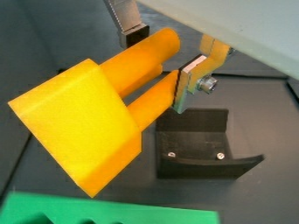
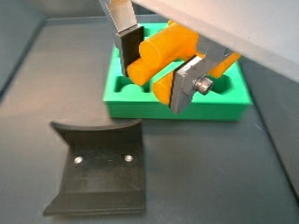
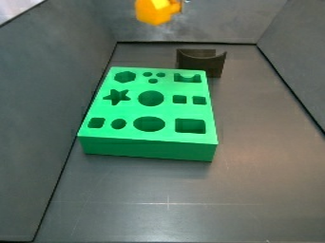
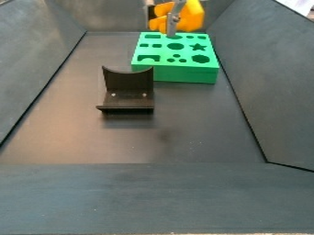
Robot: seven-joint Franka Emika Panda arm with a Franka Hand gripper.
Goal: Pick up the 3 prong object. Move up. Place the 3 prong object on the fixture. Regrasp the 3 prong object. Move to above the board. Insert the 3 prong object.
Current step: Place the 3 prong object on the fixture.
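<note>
The orange 3 prong object (image 1: 82, 114) hangs high in the air, gripped by its round prongs, with its wide block end pointing away from the fingers. My gripper (image 1: 162, 63) is shut on it; in both wrist views a dark pad presses on each side (image 2: 158, 68). The green board (image 2: 176, 105) lies flat on the floor below, its cut-out holes facing up (image 3: 150, 109). Beside the board's end stands the dark fixture (image 3: 200, 60), with nothing in its curved notch (image 4: 127, 89). In both side views the orange piece (image 3: 155, 9) shows near the top edge (image 4: 172, 16).
Dark sloping walls (image 3: 51, 104) close in the grey floor on all sides. Two screw heads (image 2: 103, 159) show on the fixture's base plate.
</note>
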